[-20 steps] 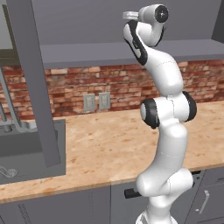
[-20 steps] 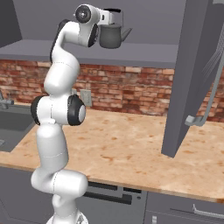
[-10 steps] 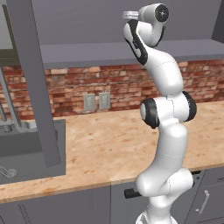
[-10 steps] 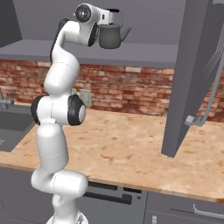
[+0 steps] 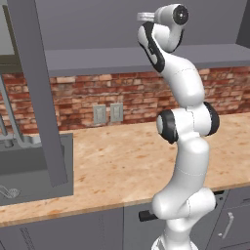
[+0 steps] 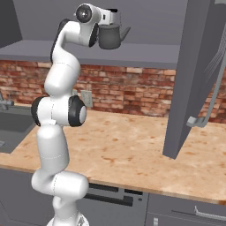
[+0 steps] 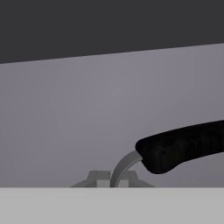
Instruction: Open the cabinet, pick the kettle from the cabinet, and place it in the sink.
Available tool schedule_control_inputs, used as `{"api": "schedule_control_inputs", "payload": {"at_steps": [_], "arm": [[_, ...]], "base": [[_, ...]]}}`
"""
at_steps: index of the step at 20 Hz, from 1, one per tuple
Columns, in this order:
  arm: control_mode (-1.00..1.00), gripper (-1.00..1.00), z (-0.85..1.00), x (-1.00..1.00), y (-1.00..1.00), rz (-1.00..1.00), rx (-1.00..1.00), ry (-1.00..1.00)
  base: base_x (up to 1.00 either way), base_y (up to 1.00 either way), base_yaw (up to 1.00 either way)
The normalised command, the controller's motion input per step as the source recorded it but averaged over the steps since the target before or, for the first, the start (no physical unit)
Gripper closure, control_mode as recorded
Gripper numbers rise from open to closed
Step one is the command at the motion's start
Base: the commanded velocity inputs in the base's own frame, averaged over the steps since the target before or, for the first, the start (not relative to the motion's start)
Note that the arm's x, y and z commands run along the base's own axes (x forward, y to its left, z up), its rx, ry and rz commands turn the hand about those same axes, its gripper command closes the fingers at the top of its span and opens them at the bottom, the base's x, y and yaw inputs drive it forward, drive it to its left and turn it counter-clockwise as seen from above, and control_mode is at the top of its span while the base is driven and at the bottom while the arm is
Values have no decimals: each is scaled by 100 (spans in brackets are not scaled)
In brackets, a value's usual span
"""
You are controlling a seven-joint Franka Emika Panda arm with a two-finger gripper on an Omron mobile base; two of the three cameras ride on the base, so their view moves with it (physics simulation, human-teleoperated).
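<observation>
The cabinet [image 6: 26,20] is mounted on the wall above the desk [image 5: 127,156]; both of its doors stand swung out toward the robot. One open door [image 5: 41,93] hangs in front of the sink [image 5: 29,168] in the left base view; the other open door [image 6: 194,75], with its long slim bar handle [image 6: 212,97], hangs over the desk at the far end from the sink in the right base view. A brick wall [image 6: 132,90] with outlets [image 5: 108,113] runs between the cabinet floor and the desk.

The sink is recessed into the desk, well below and to one side of the cabinet opening; its faucet [image 6: 4,103] rises at the back edge.

The arm [image 6: 59,110] reaches upward into the cabinet opening. The kettle [image 6: 110,37] sits at the level of the cabinet floor, spout pointing away from the arm, directly under the hand [image 6: 112,15].

The hand is clenched on the kettle's top; in the hand view the black arched handle [image 7: 183,146] lies just beside the fingertips, with its grey metal strut curving down between them.
</observation>
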Motion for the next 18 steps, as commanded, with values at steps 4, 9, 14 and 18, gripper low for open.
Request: {"api": "schedule_control_inputs", "payload": {"at_steps": [4, 9, 14, 18], "arm": [[-100, 100, 0, 0, 0, 1, 1, 0], [-100, 100, 0, -19, -1, 1, 1, 0], [-100, 100, 0, -56, -7, 0, 3, -3], [-100, 100, 0, -60, -3, 0, 0, -3]], "base": [[0, 0, 0], [0, 0, 0], [0, 0, 0], [0, 0, 0]]}}
